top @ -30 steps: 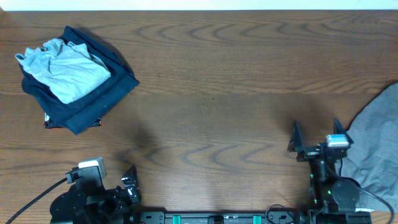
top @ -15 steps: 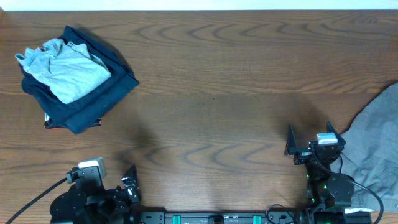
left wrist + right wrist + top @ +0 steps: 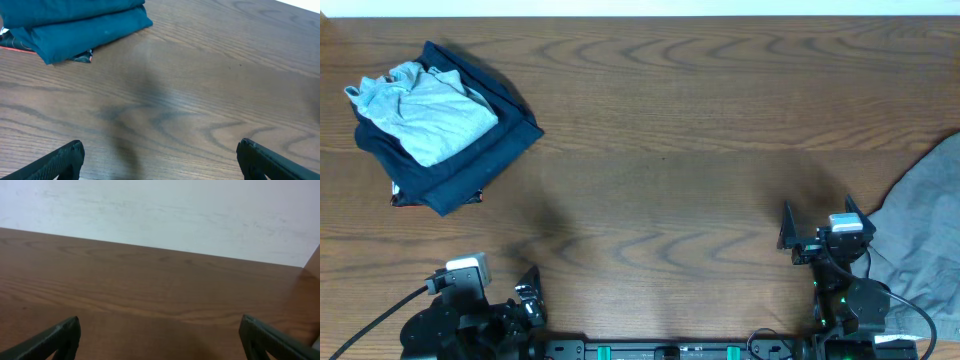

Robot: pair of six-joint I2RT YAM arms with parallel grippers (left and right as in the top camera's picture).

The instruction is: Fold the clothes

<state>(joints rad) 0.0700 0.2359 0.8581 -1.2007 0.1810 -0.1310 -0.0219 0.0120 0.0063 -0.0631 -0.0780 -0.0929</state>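
A crumpled pale light-blue garment (image 3: 425, 110) lies on top of a folded dark navy garment (image 3: 470, 165) at the table's far left. The left wrist view shows the navy fold's edge (image 3: 75, 27) at its upper left. A grey garment (image 3: 925, 230) spreads over the table's right edge. My left gripper (image 3: 160, 146) is open at the near left edge, over bare wood and well short of the navy pile. My right gripper (image 3: 818, 218) is open too, just left of the grey garment, with nothing between its fingers (image 3: 67, 335).
The wooden table (image 3: 660, 130) runs to a white wall (image 3: 160, 215) at the back. A dark patterned cloth with red edging sticks out under the navy pile's near corner. The arm bases and cables (image 3: 670, 348) line the near edge.
My right gripper has come down slightly, then stopped. The left arm and the clothes have not moved.
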